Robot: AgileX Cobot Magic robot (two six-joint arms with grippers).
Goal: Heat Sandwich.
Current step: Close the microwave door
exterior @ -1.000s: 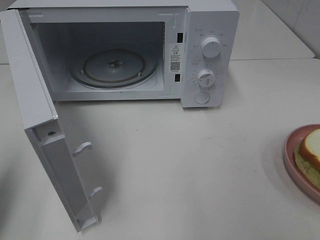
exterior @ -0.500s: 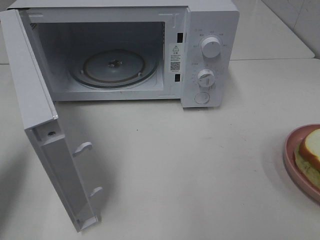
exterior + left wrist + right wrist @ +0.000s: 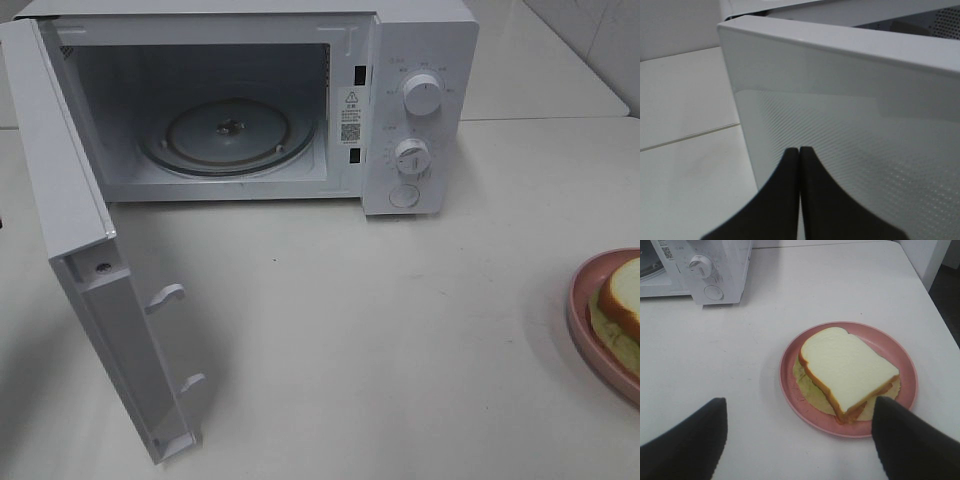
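The white microwave (image 3: 250, 105) sits at the back of the white table (image 3: 380, 330), and I will tell where things are from it. Its door (image 3: 95, 290) is swung wide open and sticks out toward the front of the table on the side away from the knobs. Inside the microwave I can see the round glass tray (image 3: 228, 135) lying flat on the floor of the box. On the front panel there are two round white knobs (image 3: 422, 95), one above the other, and a round button (image 3: 404, 196) under them.

My left gripper (image 3: 799, 150) is pressed tight together, with nothing between its two dark fingers. It is out to the side of the outside face of the microwave door, not yet against it.

My right gripper (image 3: 800, 412) is spread wide and holds nothing. It hangs over the table in front of the microwave, on the knob side.

The sandwich (image 3: 847, 372) lies on a round pink plate (image 3: 900, 360), well away from the microwave, out in front of it past the knob side. The bread is white with a brown crust. My right fingers (image 3: 687, 440) are on either side of the plate, and I cannot tell if they touch it.
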